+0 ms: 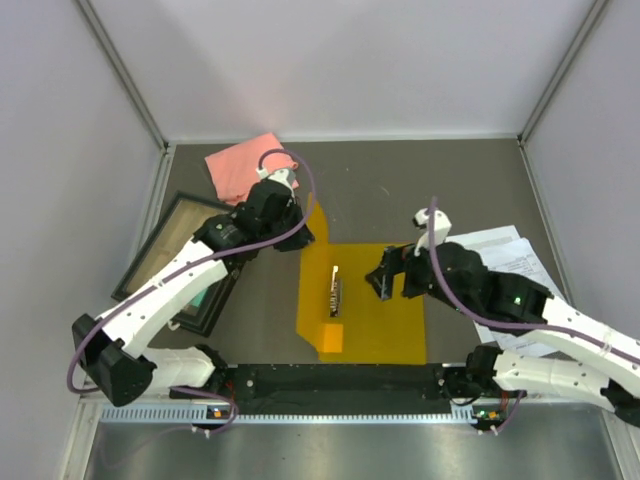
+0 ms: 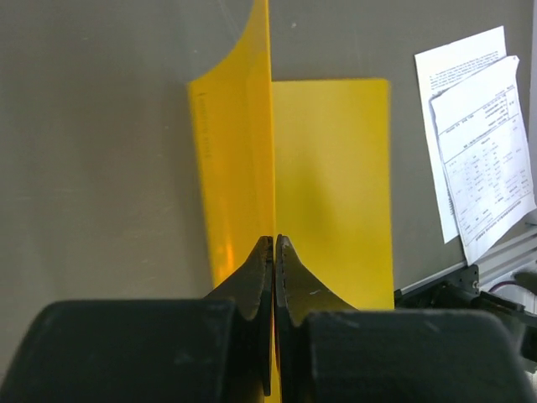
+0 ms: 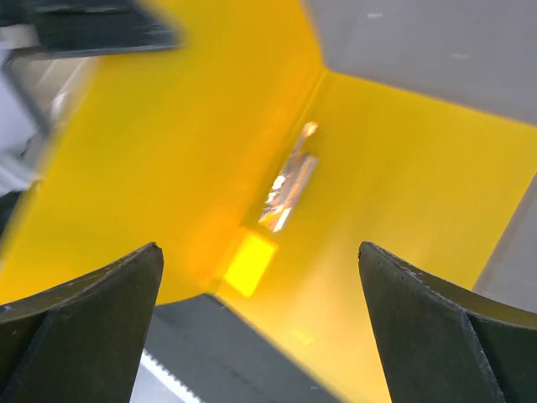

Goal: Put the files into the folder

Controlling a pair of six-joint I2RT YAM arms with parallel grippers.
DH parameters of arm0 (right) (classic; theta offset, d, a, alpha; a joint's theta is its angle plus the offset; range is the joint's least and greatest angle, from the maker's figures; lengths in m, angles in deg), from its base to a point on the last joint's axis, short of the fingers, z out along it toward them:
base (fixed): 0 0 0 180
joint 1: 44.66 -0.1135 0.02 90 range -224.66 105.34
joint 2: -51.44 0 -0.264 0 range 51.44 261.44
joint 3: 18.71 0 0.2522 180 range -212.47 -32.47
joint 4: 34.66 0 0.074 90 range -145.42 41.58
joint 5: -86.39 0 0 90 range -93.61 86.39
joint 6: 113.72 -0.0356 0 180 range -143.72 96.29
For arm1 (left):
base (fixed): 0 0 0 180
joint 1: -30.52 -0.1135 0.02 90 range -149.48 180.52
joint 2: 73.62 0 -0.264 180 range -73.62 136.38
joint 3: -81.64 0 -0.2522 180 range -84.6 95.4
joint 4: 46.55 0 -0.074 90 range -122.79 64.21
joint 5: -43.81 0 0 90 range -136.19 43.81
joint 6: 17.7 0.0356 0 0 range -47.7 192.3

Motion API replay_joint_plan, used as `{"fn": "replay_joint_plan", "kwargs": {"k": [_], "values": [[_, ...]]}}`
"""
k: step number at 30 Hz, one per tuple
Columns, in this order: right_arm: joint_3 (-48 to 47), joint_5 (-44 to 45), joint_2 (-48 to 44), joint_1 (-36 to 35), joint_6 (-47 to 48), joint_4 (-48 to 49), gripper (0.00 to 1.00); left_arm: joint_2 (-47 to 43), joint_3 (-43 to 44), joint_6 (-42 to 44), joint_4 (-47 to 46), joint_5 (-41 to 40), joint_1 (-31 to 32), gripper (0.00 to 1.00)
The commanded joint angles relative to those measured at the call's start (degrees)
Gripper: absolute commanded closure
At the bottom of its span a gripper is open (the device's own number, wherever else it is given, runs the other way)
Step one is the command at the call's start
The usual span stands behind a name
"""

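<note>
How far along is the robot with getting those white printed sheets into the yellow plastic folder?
Done: the flat yellow-orange plastic folder lies opened, its metal clip showing.

In hand: the left gripper is shut on the cover's edge, holding the cover upright. The right gripper hangs open over the folder's inside, holding nothing.

Left: the white printed paper sheets lie beside the folder, with none inside yet.

Top view overhead, far; both wrist views close, facing folder (image 1: 380,320), shared by all.
</note>
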Motion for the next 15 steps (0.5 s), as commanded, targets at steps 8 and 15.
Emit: {"fn": "replay_joint_plan", "kwargs": {"k": [8, 15], "values": [[16.53, -15.87, -4.92, 22.74, 3.41, 3.46, 0.01, -6.33, -2.99, 2.65, 6.19, 0.05, -6.01, 1.00], [20.06, -22.29, 1.76, 26.28, 6.39, 7.86, 0.01, -10.27, -8.70, 0.37, 4.44, -2.34, -6.45, 1.00]]}}
